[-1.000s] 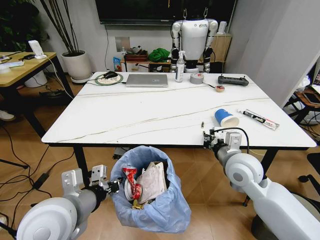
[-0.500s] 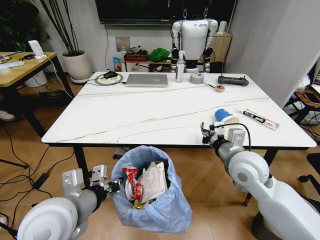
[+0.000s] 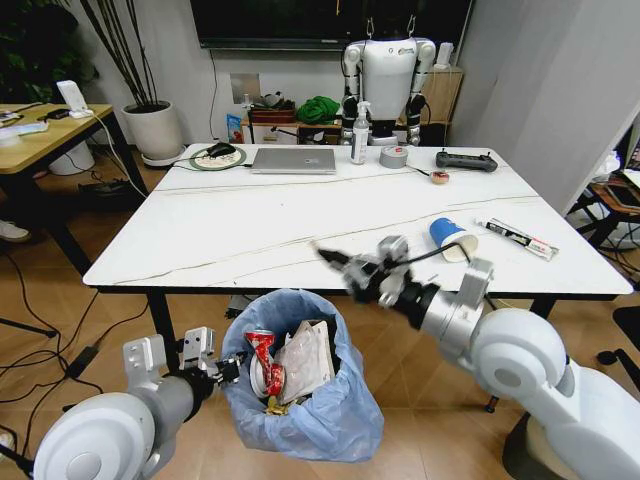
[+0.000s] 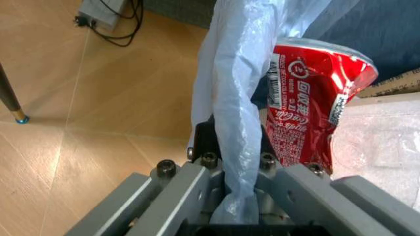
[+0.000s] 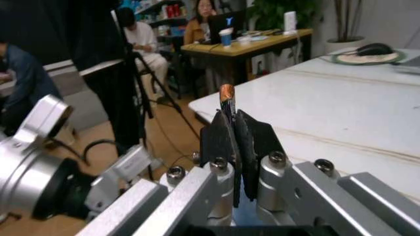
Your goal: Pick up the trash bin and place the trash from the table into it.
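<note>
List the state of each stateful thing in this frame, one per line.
trash bin: upright on the floor, bag open, partly filled with litter
left hand: shut on the bin's bag rim
right hand: shut on a small thin brown-tipped item, over the table's near edge
blue paper cup: lying on its side on the table
laptop: closed

The only readable print sits on the crushed red aluminium drink can (image 4: 315, 98) lying in the small round bin lined with a crinkled light-blue plastic bag (image 4: 229, 98). In the left wrist view, white Chinese characters run along its side, too broken by the creases to read in full. Beside them stand a round white logo, a black-and-white barcode strip and a square QR-style code. The name Coca-Cola can also be made out in white script.
</note>
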